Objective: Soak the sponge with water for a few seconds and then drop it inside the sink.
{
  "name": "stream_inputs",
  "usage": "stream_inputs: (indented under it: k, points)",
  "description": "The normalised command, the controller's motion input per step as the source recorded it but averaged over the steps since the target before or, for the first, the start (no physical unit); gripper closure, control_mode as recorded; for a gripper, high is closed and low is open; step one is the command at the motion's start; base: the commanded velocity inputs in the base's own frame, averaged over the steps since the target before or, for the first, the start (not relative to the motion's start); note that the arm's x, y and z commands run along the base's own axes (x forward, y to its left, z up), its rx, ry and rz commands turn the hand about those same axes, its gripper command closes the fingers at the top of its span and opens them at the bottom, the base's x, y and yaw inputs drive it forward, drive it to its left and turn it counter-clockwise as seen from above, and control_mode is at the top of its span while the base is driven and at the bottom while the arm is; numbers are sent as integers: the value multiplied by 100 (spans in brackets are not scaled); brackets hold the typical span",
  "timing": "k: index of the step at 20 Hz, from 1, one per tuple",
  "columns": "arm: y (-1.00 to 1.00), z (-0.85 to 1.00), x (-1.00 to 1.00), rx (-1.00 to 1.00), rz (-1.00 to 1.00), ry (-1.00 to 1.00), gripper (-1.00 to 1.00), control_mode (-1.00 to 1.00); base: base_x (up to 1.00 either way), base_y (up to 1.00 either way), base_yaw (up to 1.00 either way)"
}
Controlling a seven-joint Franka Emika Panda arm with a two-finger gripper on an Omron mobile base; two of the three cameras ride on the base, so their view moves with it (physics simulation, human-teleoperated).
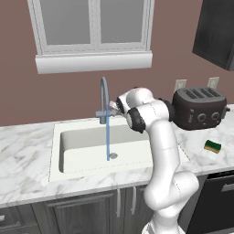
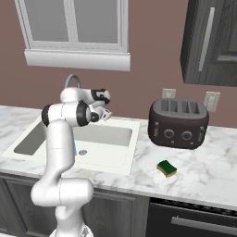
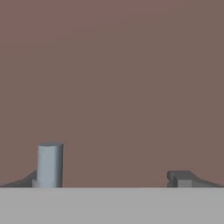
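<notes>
One sponge on counter, water running into sink

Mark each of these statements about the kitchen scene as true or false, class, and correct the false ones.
1. The water is running from the tap into the sink. True.
2. The sponge is lying in the sink. False: it lies on the counter, in front of the toaster.
3. The pincer is shut on the sponge. False: in the hand view its fingertips stand wide apart with nothing between them.
4. The pincer is up by the tap. True: in the hand view one fingertip sits beside a grey upright post.
5. The toaster stands to the left of the sink. False: it stands to the right.
</notes>
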Motion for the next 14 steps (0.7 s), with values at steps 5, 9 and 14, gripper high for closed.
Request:
stream_inputs:
  k: [5,9,14]
  points:
    - [-47,51,-6,13,0,0,-100,-100,0,0,0]
    - [-48,62,-11,16,0,4,-100,-100,0,0,0]
    - [-44,59,-22,12,0,17,-100,-100,0,0,0]
